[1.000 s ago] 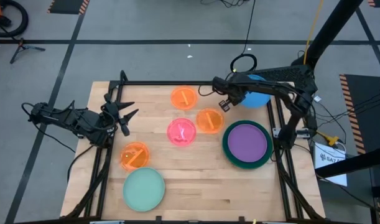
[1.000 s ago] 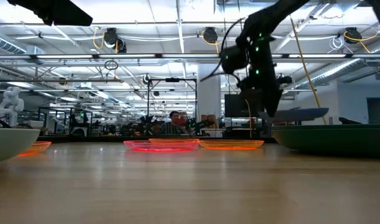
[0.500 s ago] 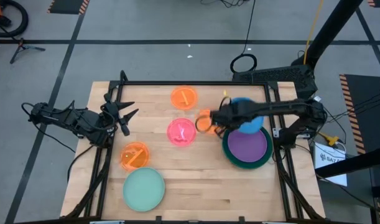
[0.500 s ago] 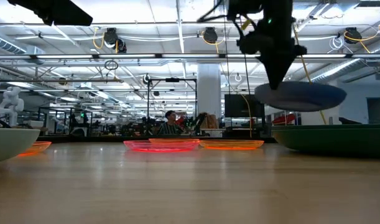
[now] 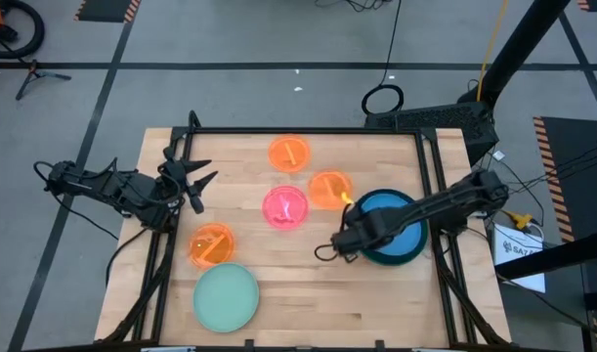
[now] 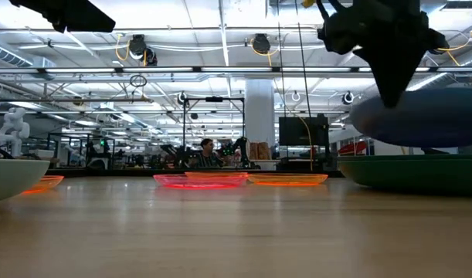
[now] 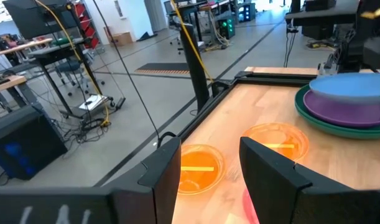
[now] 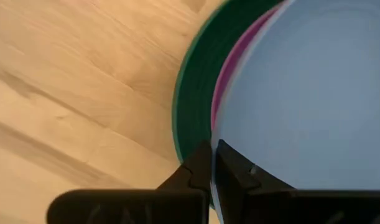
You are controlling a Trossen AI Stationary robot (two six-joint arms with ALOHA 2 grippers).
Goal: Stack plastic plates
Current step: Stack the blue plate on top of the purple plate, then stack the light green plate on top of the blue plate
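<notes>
My right gripper (image 5: pixel 341 243) is shut on the blue plate (image 5: pixel 386 219), which hovers over the purple plate (image 8: pixel 223 70) lying in a dark green plate (image 5: pixel 411 252) at the table's right side. The low view shows the blue plate (image 6: pixel 425 116) just above the green plate's rim (image 6: pixel 409 166). Three orange plates (image 5: pixel 288 154) (image 5: pixel 327 189) (image 5: pixel 212 244), the pink plate (image 5: pixel 285 207) and the mint plate (image 5: pixel 226 296) lie flat on the wood. My left gripper (image 5: pixel 196 186) waits open at the left edge. A second green plate does not show. My right gripper pinches the blue plate's rim (image 8: pixel 222 152) at its near left edge between the two fingers (image 8: pixel 196 171), coming from above. The plate is lifted clear, almost level, a little above the purple and green plates.
A black frame rail (image 5: pixel 308 130) runs around the table. Bare wood (image 5: pixel 308 293) lies between the mint plate and the green plate at the near side. Beyond the table the low view shows a workshop with a person (image 6: pixel 207 152) far off.
My right gripper has carried the blue plate from the table's far right corner toward the near edge, swinging over the orange plate and coming over the purple plate. The plate stayed shut in the fingers throughout. My left arm kept still.
</notes>
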